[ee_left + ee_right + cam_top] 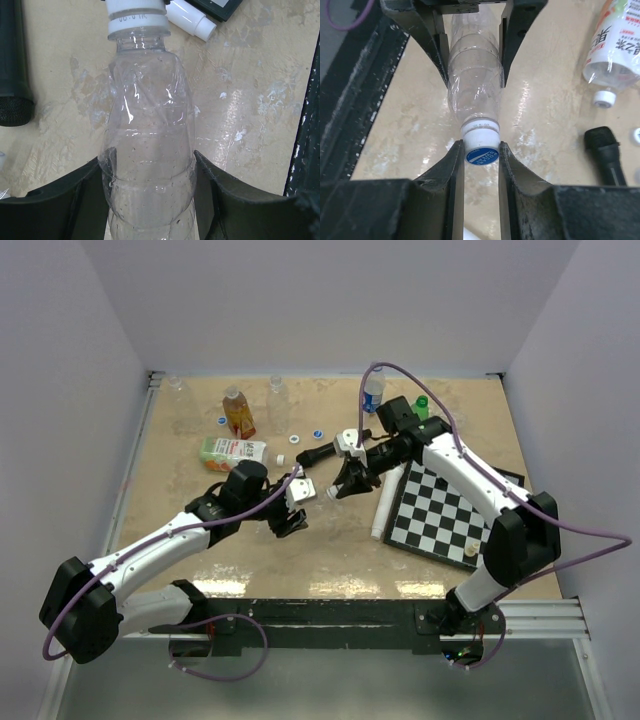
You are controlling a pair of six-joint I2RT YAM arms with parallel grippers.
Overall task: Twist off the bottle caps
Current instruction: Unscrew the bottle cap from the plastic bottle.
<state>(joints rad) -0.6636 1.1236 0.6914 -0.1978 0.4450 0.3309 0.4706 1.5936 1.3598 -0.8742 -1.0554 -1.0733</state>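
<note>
A clear, empty plastic bottle [313,492] is held tilted between my two grippers, cap end higher, well above the table. My left gripper [147,200] is shut on the bottle's body [147,150], one finger on each side. It also shows at the top of the right wrist view, clamped on the bottle [475,75]. The bottle's white cap with a blue top [482,150] points at my right gripper [481,160], which is shut on it, with both pads against the cap's sides. The cap also shows at the top edge of the left wrist view [136,12].
A black microphone [318,453] and a white tube [385,502] lie close by, next to a chessboard [440,510]. An amber bottle [238,412], a labelled bottle lying flat [232,451], loose caps [296,438] and further bottles [373,392] are behind.
</note>
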